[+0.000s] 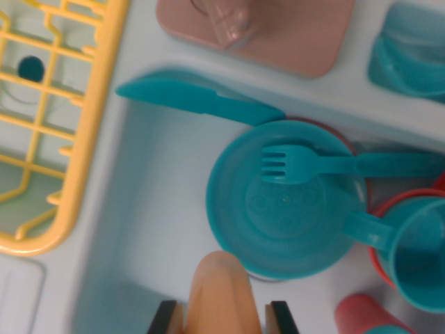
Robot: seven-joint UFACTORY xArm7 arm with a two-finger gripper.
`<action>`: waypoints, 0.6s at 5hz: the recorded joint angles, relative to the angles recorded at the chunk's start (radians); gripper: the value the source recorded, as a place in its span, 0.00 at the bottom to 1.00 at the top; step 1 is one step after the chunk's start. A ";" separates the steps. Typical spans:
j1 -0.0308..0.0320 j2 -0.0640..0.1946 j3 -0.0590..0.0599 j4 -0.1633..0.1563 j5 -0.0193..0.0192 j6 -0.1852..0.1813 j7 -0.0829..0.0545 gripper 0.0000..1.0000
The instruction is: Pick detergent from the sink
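Leftmost, a yellow dish rack (66, 125) is lying over the pale counter, its bars crossing a dark drain hole. Beside it, the light sink (149, 229) is opening downward, and a teal knife (198, 99) is resting along the sink's upper rim. At the bottom centre, my gripper (224, 316) is clamping the orange detergent bottle (224, 292): the two dark fingertips (165, 319) are pressing against its sides, and the bottle's rounded end is overlapping the teal plate (285, 202), which is sitting in the sink. A teal fork (327, 165) is lying across that plate, tines pointing to the wrist view's left. Above, a pink tray (292, 35) is occupying the counter with a translucent piece on it. Further right, a teal cup (417, 261) is sitting against a red-rimmed dish (389, 207), and a pink cup (365, 316) is showing at the lower edge. At the upper right corner, a teal container (410, 52) is appearing blurred.
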 joint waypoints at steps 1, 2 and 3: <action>0.0003 -0.014 0.000 0.034 -0.0009 0.047 0.000 1.00; 0.0003 -0.014 0.000 0.034 -0.0009 0.047 0.000 1.00; 0.0006 -0.027 0.001 0.067 -0.0017 0.094 0.001 1.00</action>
